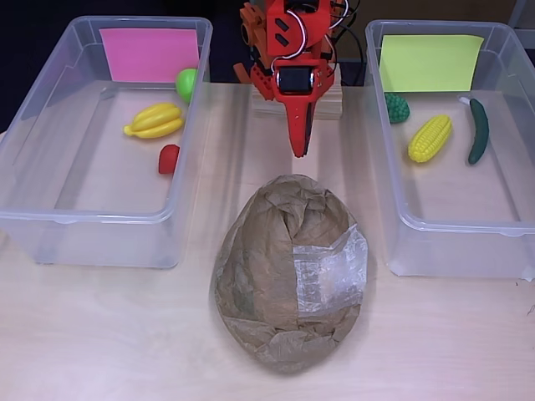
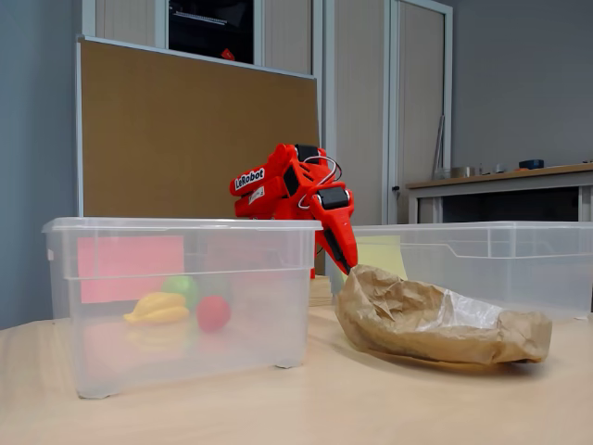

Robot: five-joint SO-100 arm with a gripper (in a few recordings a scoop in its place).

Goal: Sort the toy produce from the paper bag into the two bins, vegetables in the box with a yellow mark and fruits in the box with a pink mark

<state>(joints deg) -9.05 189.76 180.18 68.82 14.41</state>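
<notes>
two clear plastic bins (image 1: 50, 221) (image 1: 418, 242) flank a crumpled brown paper bag (image 1: 288, 271) on the pale wooden table (image 1: 125, 334); the red pincer (image 1: 300, 149) hangs closed, empty, just beyond the bag.

my arm (image 2: 292, 190) is bright red-orange plastic, with a white "lerobot" label on its side, black servo blocks, looping white cables, and tapered pointed fingers (image 1: 301, 138).

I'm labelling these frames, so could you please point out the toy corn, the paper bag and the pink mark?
toy corn (image 1: 430, 138): overhead view, middle of the yellow cob.
paper bag (image 1: 276, 251): overhead view, crumpled brown top surface.
pink mark (image 1: 149, 54): overhead view, centre of the pink sheet.
</notes>
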